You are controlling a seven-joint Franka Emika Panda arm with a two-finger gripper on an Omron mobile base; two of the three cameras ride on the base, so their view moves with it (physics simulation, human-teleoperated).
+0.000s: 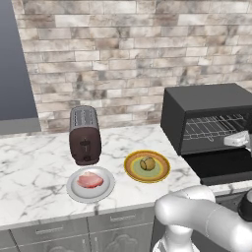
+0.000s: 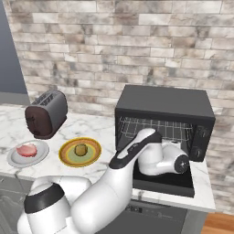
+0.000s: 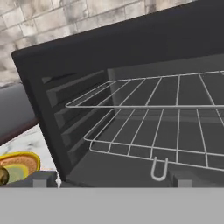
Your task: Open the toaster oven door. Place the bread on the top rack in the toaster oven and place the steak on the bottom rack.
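While the toaster oven door (image 2: 164, 180) lay folded flat toward the front edge of the surface (image 1: 34, 167), the scene stood as follows.

Toaster oven: the toaster oven (image 2: 164, 107) sat toward the right end of the surface, its back near the brick wall (image 1: 123, 49), its cavity open to the front.

Racks: the top rack (image 3: 153, 89) and the bottom rack (image 3: 162, 135) were both bare wire, with free space between them and beneath the lower one.

End effector: the end effector (image 3: 109, 180) hung just in front of the oven mouth above the lowered door, fingers spread wide and grasping nothing; the fingertips (image 3: 40, 180) were level with the cavity floor in the hand view.

Arm: the white arm (image 2: 132, 155) crossed over the front edge of the surface and covered the left part of the oven opening in the right base view.

Bread: the bread (image 1: 147, 163) sat in the middle of a yellow-rimmed green plate (image 1: 133, 170), just left of the oven's left wall and near the front edge.

Steak: the steak (image 1: 89, 180) lay on a grey-white plate (image 1: 78, 193), further left, close to the front edge and apart from the green plate.

Slot toaster: a dark brown toaster (image 1: 84, 135) stood behind the steak's plate, mid-depth on the surface.

Open room: bare marble stretched from the toaster toward the left end.
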